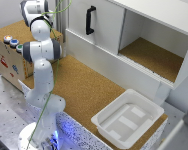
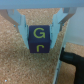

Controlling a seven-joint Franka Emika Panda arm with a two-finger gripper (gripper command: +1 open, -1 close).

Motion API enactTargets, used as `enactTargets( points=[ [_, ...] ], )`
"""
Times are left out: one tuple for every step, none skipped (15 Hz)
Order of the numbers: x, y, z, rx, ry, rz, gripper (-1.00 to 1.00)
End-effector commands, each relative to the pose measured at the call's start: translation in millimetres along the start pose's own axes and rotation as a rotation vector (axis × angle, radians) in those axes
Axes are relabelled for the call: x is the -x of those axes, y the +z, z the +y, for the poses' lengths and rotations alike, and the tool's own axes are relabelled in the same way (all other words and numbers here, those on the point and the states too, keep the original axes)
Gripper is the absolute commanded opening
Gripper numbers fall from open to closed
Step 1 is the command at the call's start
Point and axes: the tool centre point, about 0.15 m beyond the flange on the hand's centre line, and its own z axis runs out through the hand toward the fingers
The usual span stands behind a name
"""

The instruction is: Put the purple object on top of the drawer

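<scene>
1. While pinching the purple cube [image 2: 40,39] on two opposite sides, appears narrowed to just the cube's width, both fingers [image 2: 22,31] seemingly pressed against its faces: end effector [image 2: 42,44] closed on the cube, by the look of it.
2. Reads as past the grasp step, with the lift already made; the cube hangs well above the cork surface [image 1: 84,85].
3. Cannot find the cube or the end effector in the exterior view; judging by the arm [image 1: 41,75] reaching toward the surface's far corner at the exterior view's left, probably hangs there, near the brown box [image 1: 9,50] with coloured buttons.
4. Next calls for a carry across to the drawer [image 1: 106,27], rising above its flat white top before lowering and releasing.
5. Needs height during the carry to clear the black handle [image 1: 90,20] and the cabinet's upper edge; no need to go near the white tray [image 1: 126,120] at the surface's near corner.
6. Looks like a small, deep purple block with square faces, carrying yellow letters, a large "G" above a smaller "r"; probably rigid and easy to hold.
7. Shows also a dark object [image 2: 75,60] just beside the cube, too blurred to name.
</scene>
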Motion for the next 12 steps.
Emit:
enactTargets(
  points=[
    [-8,-6,-3,0.105,0.209,-0.117,-1.00],
    [-8,-3,-1,0.090,0.234,-0.115,-1.00],
    [-7,-2,-1,0.090,0.251,-0.110,-1.00],
    [-7,-1,-5,0.090,0.256,-0.101,-1.00],
    [-6,2,-10,0.089,0.274,-0.093,-1.00],
    [-6,6,-11,0.050,0.337,-0.066,-1.00],
    [-8,9,-14,0.049,0.350,-0.060,-1.00],
    [-10,14,-17,0.004,0.380,-0.050,-1.00],
    [-14,19,-20,-0.012,0.375,-0.060,-1.00],
    [-17,23,-20,-0.009,0.361,-0.073,-1.00],
    [-20,23,-19,0.007,0.341,-0.080,-1.00],
    [-21,21,-17,0.014,0.344,-0.076,-1.00]
  ],
)
